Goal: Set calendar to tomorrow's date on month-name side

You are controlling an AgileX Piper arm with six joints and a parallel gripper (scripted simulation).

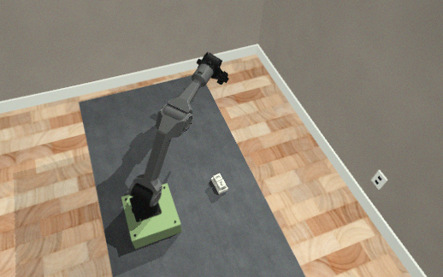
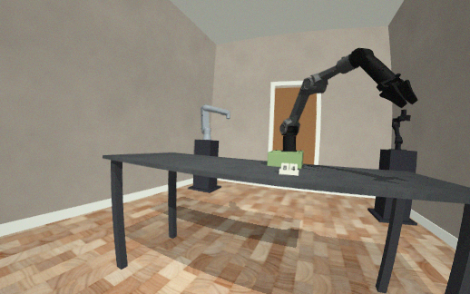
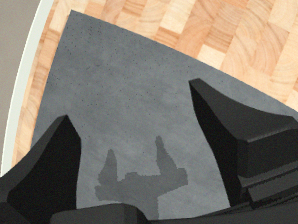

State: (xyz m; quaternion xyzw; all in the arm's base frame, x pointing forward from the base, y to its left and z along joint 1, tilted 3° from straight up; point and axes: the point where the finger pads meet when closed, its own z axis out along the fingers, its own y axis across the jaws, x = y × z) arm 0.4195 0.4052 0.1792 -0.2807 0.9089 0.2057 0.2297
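The small white calendar tray with its two digit cubes (image 1: 219, 183) sits on the dark table, to the right of the arm's green base (image 1: 150, 215). In the exterior view the cubes (image 2: 288, 169) stand side by side in front of the base; the digits are too small to read surely. My gripper (image 1: 221, 73) is raised high over the far end of the table, far from the calendar. It also shows in the exterior view (image 2: 404, 96). In the wrist view the fingers stand wide open and empty, with only table and floor below.
The dark table top (image 1: 180, 171) is long and narrow, with wooden floor on all sides. Two pedestals with other robot arms are behind the table. The wall and skirting lie close beyond the far end.
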